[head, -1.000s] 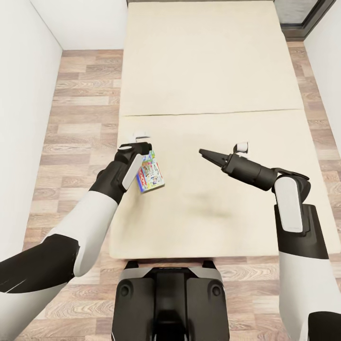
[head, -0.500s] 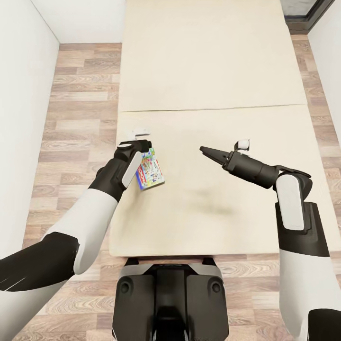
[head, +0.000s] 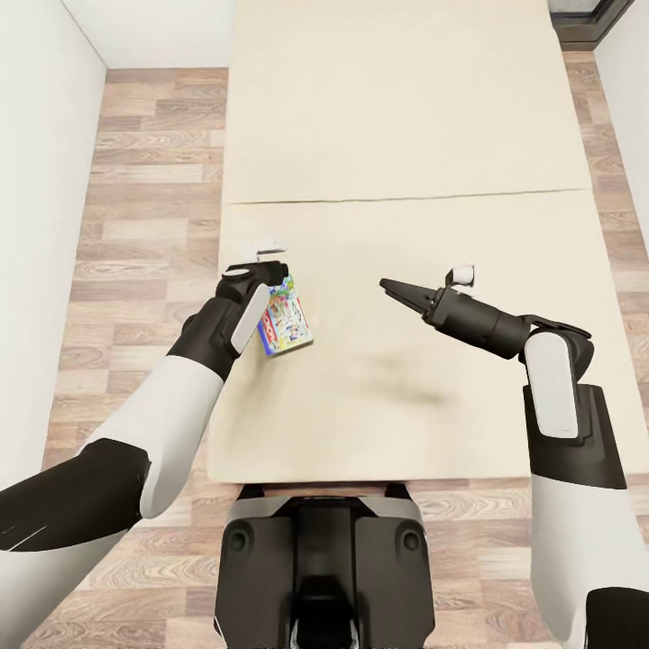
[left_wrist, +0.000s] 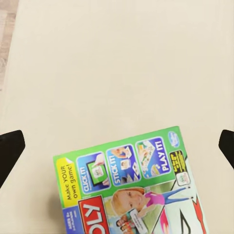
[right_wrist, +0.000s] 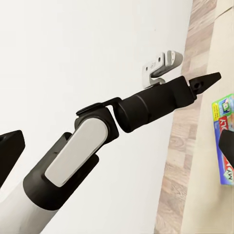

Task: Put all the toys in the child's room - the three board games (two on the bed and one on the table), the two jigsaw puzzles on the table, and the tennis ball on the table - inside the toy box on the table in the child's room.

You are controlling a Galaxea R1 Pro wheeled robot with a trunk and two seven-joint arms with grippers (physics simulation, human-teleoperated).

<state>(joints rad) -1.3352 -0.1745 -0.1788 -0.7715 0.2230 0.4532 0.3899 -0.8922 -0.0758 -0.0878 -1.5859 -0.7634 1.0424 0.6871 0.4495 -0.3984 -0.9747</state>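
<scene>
1. Bed (head: 406,135): cream mattress in two sections, seam running across it; most of the top is bare. Wood floor (head: 144,180) strip on the left, white wall beyond.
2. Board game (head: 285,324): green-bordered box, tilted, near the bed's left edge, beside the left end effector (head: 269,270). Grip state: not held; the wrist view shows dark finger tips (left_wrist: 9,146) spread wide, box between them.
3. Right end effector (head: 389,288): over the bare middle of the mattress, fingers spread wide, holding nothing, well apart from the box.
</scene>
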